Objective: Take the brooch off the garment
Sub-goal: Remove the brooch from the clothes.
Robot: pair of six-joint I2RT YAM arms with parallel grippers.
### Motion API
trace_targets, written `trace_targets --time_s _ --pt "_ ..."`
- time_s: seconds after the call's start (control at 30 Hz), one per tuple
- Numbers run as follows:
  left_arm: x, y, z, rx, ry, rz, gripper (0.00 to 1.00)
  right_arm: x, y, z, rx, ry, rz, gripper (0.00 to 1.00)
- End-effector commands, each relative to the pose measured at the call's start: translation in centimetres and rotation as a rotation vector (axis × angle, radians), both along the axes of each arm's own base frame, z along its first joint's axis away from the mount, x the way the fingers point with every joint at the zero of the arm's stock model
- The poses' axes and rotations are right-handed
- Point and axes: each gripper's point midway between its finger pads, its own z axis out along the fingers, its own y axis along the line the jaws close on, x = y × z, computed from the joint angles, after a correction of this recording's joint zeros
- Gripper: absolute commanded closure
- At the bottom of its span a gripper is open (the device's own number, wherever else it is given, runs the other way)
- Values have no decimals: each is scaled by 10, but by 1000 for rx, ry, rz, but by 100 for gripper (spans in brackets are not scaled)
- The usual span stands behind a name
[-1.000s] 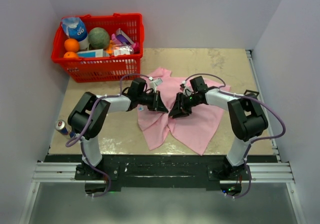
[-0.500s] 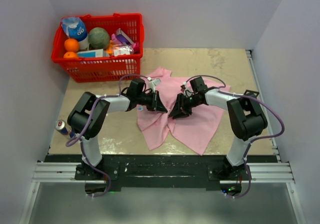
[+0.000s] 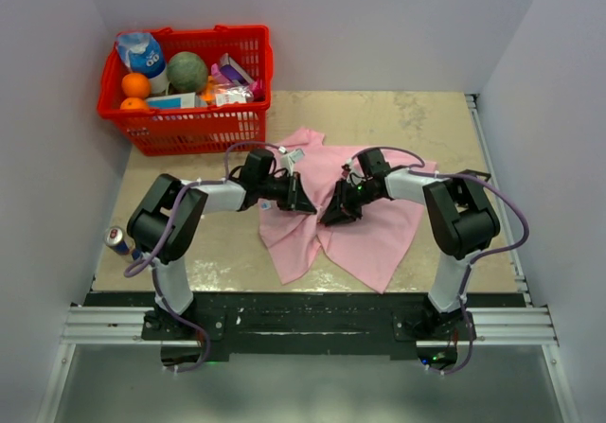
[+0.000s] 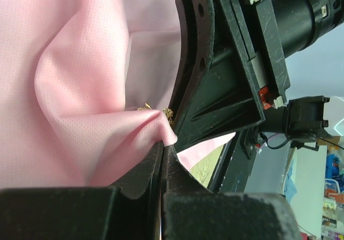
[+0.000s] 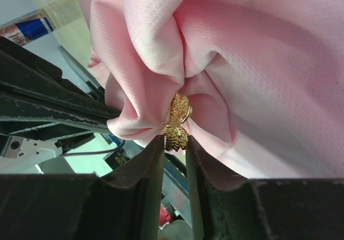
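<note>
Pinching a ridge of the garment (image 4: 80, 89) tight, the left tool (image 4: 163, 151) anchors the cloth just beside the brooch (image 5: 177, 123), which sits on that raised fold. The right tool (image 5: 174, 148) is closing around the brooch's lower edge. A slow, straight pull away from the left tool should free the pin without tearing.

My black left gripper (image 4: 163, 150), lower centre, is clamped on pink cloth shirt (image 4: 70, 89); my black right gripper (image 5: 174, 140) is closing around gold flower-shaped brooch (image 5: 178, 116).
</note>
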Motion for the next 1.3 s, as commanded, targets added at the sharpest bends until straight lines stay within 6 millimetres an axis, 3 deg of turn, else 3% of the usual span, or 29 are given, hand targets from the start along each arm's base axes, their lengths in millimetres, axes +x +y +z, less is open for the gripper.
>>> trace_targets --time_s 0.0,0.13,0.17,0.37,0.47,0.53,0.7,1.03,1.1,1.13,1.2,1.23,1.27 --pt "-1 -1 23 -52 -50 -16 100 15 5 10 24 -49 -18 75" --pt "-1 -1 24 -54 -53 -17 100 19 8 9 43 -57 -14 83" --pt "0 -1 25 -56 -54 -19 100 20 8 9 46 -57 -13 100" --pt "11 3 15 40 -130 -39 100 12 0 4 0 -69 27 100" --pt "16 20 -9 200 -152 -57 100 7 -1 4 10 -79 60 100" --pt "31 31 -19 297 -213 -21 100 5 0 2 16 -77 83 100" --pt "43 19 -15 258 -250 -58 100 4 8 1 48 -84 123 100" --pt "36 19 -46 324 -188 -91 100 -6 18 7 107 -114 217 100" --pt "34 17 -35 301 -196 -95 91 -9 19 6 127 -117 237 100" --pt "32 18 -32 296 -196 -91 78 -9 17 4 128 -112 238 100" --pt "30 16 -11 260 -228 -94 68 -10 18 0 136 -112 255 100" --pt "30 16 -4 255 -241 -91 52 -10 17 -2 134 -112 259 100" --pt "29 14 7 226 -254 -101 49 -9 17 -5 133 -114 271 100"
